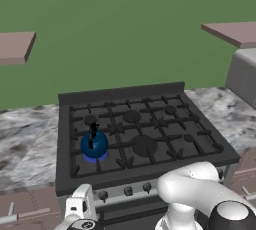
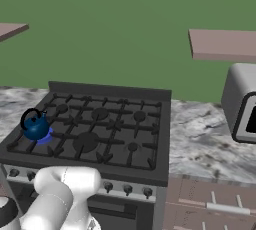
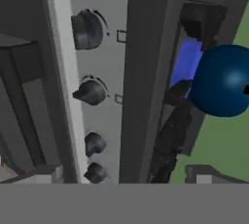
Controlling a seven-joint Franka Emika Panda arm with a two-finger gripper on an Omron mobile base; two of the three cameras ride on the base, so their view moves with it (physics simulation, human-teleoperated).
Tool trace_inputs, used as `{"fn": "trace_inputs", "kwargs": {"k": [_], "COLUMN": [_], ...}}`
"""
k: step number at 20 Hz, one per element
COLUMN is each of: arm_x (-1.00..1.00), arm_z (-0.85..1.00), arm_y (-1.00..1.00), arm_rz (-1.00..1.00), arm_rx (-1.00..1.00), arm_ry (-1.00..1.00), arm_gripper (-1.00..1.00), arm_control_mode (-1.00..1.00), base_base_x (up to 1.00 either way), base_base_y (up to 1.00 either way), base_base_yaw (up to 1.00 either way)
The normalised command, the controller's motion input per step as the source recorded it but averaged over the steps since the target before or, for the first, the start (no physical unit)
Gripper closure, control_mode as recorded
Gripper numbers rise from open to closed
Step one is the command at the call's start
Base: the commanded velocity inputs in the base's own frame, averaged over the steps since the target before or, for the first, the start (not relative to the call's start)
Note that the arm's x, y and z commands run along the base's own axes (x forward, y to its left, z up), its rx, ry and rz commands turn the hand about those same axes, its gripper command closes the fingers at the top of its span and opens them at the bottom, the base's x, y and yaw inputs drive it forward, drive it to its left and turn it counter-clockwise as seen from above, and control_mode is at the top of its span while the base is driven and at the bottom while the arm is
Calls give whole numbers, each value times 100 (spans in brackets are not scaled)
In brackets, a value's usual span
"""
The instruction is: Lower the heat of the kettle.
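- The kettle (image 1: 94, 144) is small, round and shiny blue, with a thin black handle that stands up.
- It sits on the front left burner of the stove (image 1: 150, 174), and a blue flame (image 1: 95, 157) glows right under it.
- From my right side I see the kettle (image 2: 35, 126) near the left edge of the black grates.
- The other burners have nothing on them.
- A row of dark knobs (image 1: 128, 191) runs along the grey front of the stove, below the grates.
- My hand is down low in front of the stove, at its left front corner.
- From my hand, the knobs (image 3: 90, 91) look close, one after the other, and the blue kettle (image 3: 223, 81) is up past the stove's edge with the blue flame (image 3: 186, 62) beside it.
- I cannot tell if my fingers are spread or pressed together.
- A grey microwave (image 2: 242, 104) stands on the speckled counter (image 2: 205, 139), to the right of the stove.
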Motion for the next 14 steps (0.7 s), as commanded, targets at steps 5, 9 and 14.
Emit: {"fn": "trace_inputs", "kwargs": {"k": [5,9,14], "arm_x": [11,7,6], "arm_z": [-34,-40,-26], "arm_y": [25,17,0], "arm_rz": [4,3,3], "arm_rx": [-8,-9,-1], "arm_ry": [-4,-6,-12], "arm_gripper": [-100,-100,-100], "arm_control_mode": [-100,-100,-100], "base_base_x": [0,0,0], "base_base_y": [0,0,0], "base_base_yaw": [0,0,0]}}
